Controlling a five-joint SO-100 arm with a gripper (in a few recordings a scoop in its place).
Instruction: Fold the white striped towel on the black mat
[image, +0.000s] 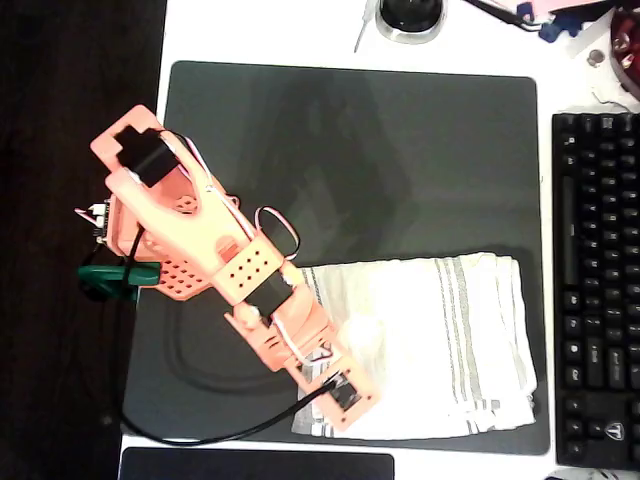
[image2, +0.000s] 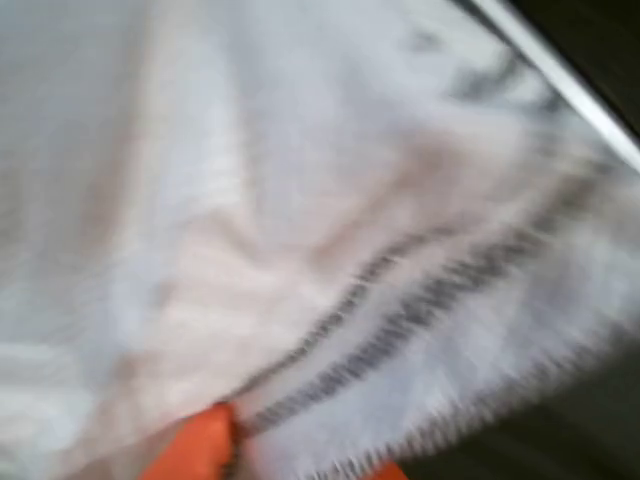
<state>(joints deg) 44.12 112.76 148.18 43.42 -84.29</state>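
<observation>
One towel (image: 440, 345) lies on the lower right part of the black mat (image: 380, 150) in the overhead view, already doubled into a wide rectangle with grey stripe bands running across it near the middle and near the right edge. Its right and lower edges show stacked layers, which suggests at least one fold is in place. The mat sits on a white counter (image: 270, 30), with a black keyboard (image: 598, 280) just beside the mat's right edge.

The orange arm (image: 210, 250) reaches diagonally from the left down to the towel's lower left corner, and the end effector (image: 345, 390) sits right over that corner, low against the cloth. That position makes sense for taking a corner so the left side can be carried over to the right for another fold.

In the wrist view, blurred towel cloth and its grey stripes are pressed close to the lens, and orange fingertips (image2: 200, 445) show at the bottom edge with cloth bunched against them. The cloth appears to run between them, so the end effector is probably closed narrow on the towel, though the blur leaves this uncertain. The blur itself hints the arm is in motion.
</observation>
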